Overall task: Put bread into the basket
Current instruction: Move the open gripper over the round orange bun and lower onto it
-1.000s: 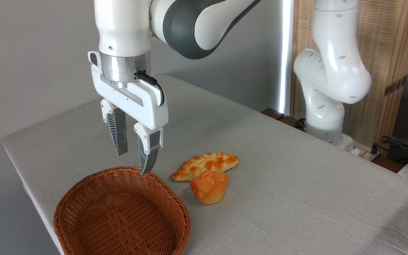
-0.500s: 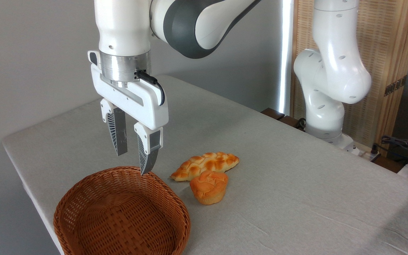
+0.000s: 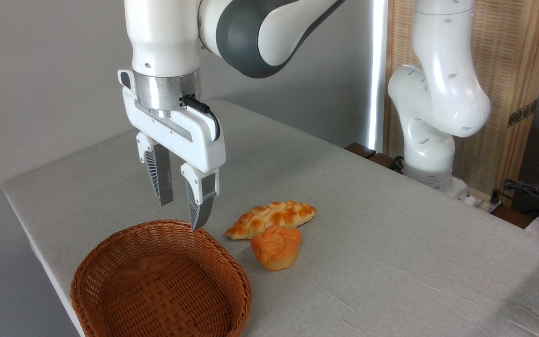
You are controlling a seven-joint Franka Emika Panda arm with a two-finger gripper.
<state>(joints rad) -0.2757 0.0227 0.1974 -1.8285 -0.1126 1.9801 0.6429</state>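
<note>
- Orange-golden and muffin-shaped, the bread (image 3: 276,247) sits upright on the table (image 3: 391,224), swirled top facing up and ridged base down on the cloth.
- Being round, the bun has no clear long axis; its top looks slightly wider than its base and leans a little toward the right.
- Just behind it, and touching or nearly touching, lies a flat braided loaf (image 3: 272,218), whose long axis runs from lower left to upper right.
- To the left of the bun stands the basket (image 3: 159,281), reddish-brown wicker, round and shallow, with nothing in it. A narrow strip of grey cloth shows between its rim and the bun.
- White and pointing straight down, the gripper (image 3: 183,213) hangs above the far rim of the basket, to the left of both breads and apart from them.
- Its two ribbed fingers (image 3: 162,175) stand parted with a clear gap, and nothing is held between them.
- The nearer fingertip appears just over the basket rim; whether it touches the wicker cannot be told.
- The arm's base (image 3: 433,173) rises at the far right edge of the table, before a slatted wooden screen (image 3: 513,70).
</note>
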